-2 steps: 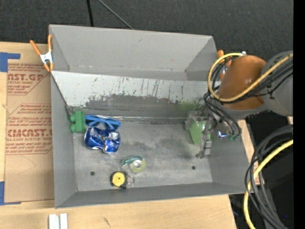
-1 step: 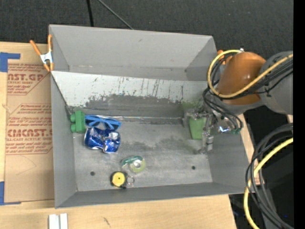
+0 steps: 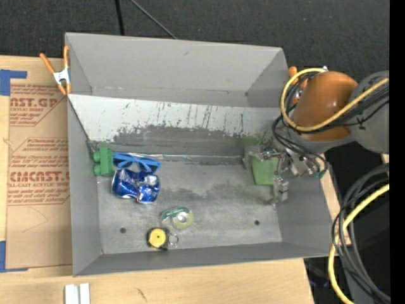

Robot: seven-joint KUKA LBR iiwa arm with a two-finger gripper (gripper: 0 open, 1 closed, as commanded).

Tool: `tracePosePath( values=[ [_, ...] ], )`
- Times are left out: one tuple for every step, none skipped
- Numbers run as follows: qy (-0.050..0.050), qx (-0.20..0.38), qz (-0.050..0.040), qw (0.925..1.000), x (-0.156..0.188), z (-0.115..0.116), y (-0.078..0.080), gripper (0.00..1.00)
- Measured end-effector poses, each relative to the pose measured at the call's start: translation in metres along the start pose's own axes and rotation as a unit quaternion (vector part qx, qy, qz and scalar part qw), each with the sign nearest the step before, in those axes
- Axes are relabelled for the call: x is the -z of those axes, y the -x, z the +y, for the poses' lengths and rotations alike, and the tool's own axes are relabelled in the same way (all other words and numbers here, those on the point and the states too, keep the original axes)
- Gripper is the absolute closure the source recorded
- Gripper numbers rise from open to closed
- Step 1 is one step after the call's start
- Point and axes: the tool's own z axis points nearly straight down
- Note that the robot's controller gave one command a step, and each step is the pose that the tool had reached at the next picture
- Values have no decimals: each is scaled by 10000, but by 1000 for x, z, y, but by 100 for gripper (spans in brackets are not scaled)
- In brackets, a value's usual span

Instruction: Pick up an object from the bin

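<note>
At right end of the grey metal bin (image 3: 190, 81), near foot of the back wall: my gripper (image 3: 278, 181) sits low over the floor. A small pale-green rectangular block (image 3: 259, 170) lies between its two fingers. Block touching me or merely close: cannot tell. Jaws spread or closed on it: cannot tell either, as the wrist hardware crowds that spot.

Judgement: the step in hand is the grasp on this block, the only thing near me.

Notes for doing it well:
- Centre over the block before closing; at present it looks to be between my fingers.
- Take it across its flat faces so it does not twist out.
- Mind the sloping right wall and back wall close by; approach and lift straight.
- Confirm the block rises with me before clearing the rim.

Well apart at left end, no interference expected: crumpled blue foil wrapper (image 3: 135, 185), green plastic piece (image 3: 101, 162), pale ring-shaped thing (image 3: 178, 218), small yellow disc (image 3: 156, 237).
</note>
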Motion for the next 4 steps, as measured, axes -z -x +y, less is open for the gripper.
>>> tracePosePath(
  values=[
    [-1,270,11,9996,-2,-5,3,0],
    [-19,170,27,9998,9,-6,-1,0],
    [-30,228,27,9997,12,-4,-5,0],
    [-55,1051,55,9944,17,-8,-6,0]
  ],
)
